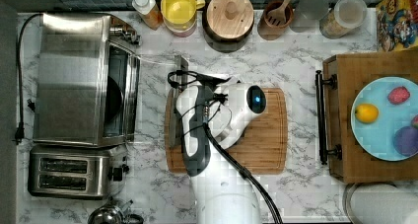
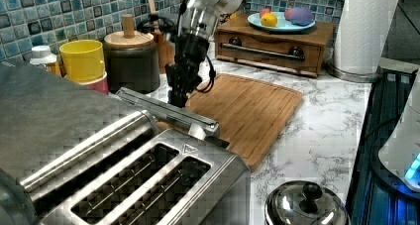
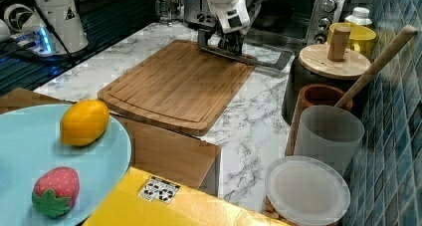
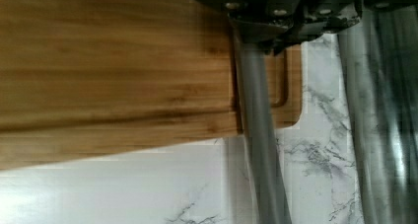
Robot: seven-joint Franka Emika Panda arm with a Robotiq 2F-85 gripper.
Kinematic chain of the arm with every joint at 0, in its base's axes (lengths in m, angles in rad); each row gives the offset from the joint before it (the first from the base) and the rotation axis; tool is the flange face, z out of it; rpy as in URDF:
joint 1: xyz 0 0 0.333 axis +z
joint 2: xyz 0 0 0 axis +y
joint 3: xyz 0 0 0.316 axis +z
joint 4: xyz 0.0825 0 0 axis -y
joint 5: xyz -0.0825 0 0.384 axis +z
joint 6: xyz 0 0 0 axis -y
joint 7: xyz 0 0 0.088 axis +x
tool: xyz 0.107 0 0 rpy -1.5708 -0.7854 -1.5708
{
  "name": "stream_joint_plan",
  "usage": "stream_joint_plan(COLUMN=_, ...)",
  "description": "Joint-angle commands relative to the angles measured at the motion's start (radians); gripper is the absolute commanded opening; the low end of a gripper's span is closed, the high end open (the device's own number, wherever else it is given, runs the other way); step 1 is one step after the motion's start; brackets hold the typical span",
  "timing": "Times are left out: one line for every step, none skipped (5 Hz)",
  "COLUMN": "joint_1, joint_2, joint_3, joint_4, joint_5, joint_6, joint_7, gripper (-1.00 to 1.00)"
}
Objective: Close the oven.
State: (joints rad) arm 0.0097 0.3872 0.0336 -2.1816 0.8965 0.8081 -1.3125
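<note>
The oven [image 1: 69, 81] stands at the top view's left, steel box with its dark inside showing. Its glass door lies folded down flat toward the cutting board. The door's bar handle [image 1: 181, 66] runs along the board's edge; it also appears in the left view as the handle [image 2: 168, 111] and in the right view as the handle [image 3: 268, 60]. My gripper [image 2: 179, 93] points down onto that bar. In the wrist view the gripper [image 4: 256, 36] is shut on the bar handle [image 4: 261, 135], which runs out from between its fingers. In the right view the gripper [image 3: 230, 44] sits on the bar's middle.
A two-slot toaster [image 1: 69, 172] stands beside the oven, with a steel pot lid [image 1: 111, 215] nearby. The bamboo cutting board [image 1: 261, 150] lies under my arm. Jars and a yellow cup [image 1: 180, 9] line the back wall. A wooden box [image 1: 345, 71] with a fruit plate is at the top view's right.
</note>
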Motion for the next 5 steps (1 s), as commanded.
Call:
stream_joint_plan(joint_1=0.012, joint_2=-0.016, joint_3=0.047, joint_4=0.088, joint_5=0.08, joint_6=-0.053, joint_7=0.033, gripper=-1.0)
stream_joint_plan(joint_1=-0.013, joint_2=0.011, joint_3=0.06, joint_4=0.121, joint_5=0.111, joint_6=-0.123, joint_7=-0.001, gripper=-1.0)
stream_joint_plan(joint_1=-0.023, joint_2=0.01, joint_3=0.093, joint_4=0.147, joint_5=0.135, joint_6=-0.175, joint_7=-0.017, gripper=-1.0)
stream_joint_plan(joint_1=-0.007, joint_2=-0.044, joint_3=0.12, joint_4=0.148, joint_5=0.147, joint_6=-0.184, joint_7=-0.033, gripper=-1.0)
stream_joint_plan(joint_1=0.04, joint_2=-0.109, joint_3=0.155, joint_4=0.148, joint_5=0.108, joint_6=-0.124, joint_7=0.002, gripper=-1.0)
